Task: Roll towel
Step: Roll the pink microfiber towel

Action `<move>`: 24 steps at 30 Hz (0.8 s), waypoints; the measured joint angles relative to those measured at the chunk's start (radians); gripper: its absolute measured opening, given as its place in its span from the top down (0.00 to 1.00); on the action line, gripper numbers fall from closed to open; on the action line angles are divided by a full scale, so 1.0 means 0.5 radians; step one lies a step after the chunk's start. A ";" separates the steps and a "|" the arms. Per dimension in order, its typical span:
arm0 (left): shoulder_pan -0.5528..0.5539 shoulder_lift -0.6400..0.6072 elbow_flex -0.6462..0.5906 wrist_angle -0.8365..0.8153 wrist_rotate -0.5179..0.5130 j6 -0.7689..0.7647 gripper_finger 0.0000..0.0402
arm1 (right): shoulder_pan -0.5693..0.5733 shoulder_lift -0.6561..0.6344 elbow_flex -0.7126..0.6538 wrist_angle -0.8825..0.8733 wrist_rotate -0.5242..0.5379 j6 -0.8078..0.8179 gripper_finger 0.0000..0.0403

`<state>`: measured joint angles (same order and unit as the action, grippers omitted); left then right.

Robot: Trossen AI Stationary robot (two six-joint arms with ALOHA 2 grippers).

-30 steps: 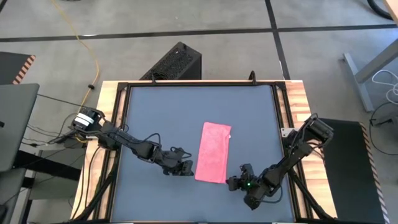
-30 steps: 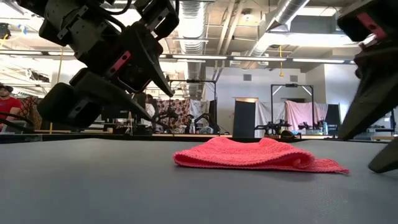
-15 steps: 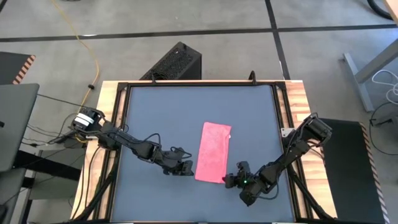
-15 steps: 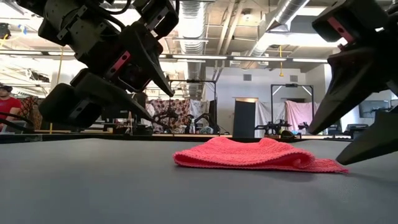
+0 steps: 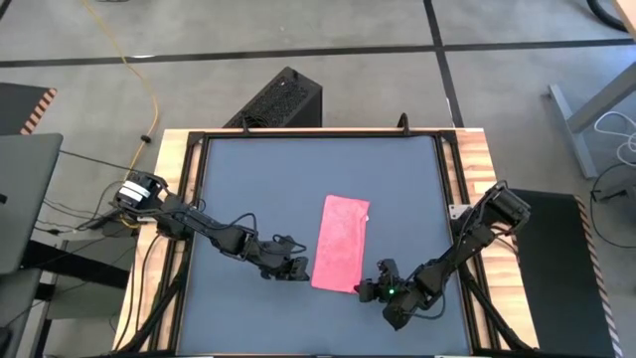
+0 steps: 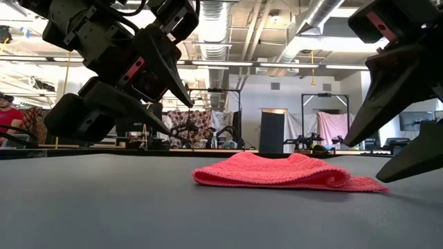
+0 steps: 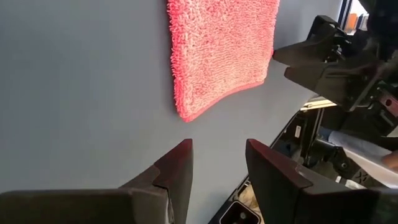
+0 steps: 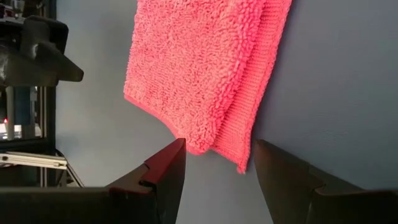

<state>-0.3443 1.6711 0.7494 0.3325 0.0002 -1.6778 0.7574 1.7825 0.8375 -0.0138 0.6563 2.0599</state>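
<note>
The pink towel (image 5: 341, 256) lies flat on the dark tabletop (image 5: 258, 189), folded into a narrow strip of two layers that runs from near to far. The low view shows it as a low mound (image 6: 287, 171). My left gripper (image 5: 296, 268) stands open just left of the towel's near end, fingers (image 7: 180, 165) pointing at its near left corner (image 7: 186, 115). My right gripper (image 5: 366, 289) stands open at the near right corner (image 8: 202, 149), which shows between its fingertips (image 8: 171, 158). Neither gripper visibly touches the cloth.
A black frame (image 5: 475, 179) borders the tabletop. A black box (image 5: 278, 99) stands on the floor beyond the far edge, and a laptop (image 5: 20, 199) sits at the left. Bare tabletop lies on the far side of the towel. A person (image 6: 7, 114) shows far off in the room.
My right gripper has edged toward the table's left, in to the towel's near right corner. The towel has not moved.
</note>
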 joint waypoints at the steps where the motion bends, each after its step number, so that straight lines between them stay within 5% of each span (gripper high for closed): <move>1: 0.000 0.000 0.000 0.000 0.000 0.011 0.66 | 0.000 0.018 0.009 0.008 0.000 0.006 0.47; 24: 0.026 -0.002 0.000 0.047 0.030 0.069 0.66 | -0.063 0.205 0.181 0.051 0.023 -0.021 0.50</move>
<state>-0.3313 1.6703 0.7496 0.3561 0.0151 -1.6435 0.7261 1.8851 0.9279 0.0116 0.6678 2.0495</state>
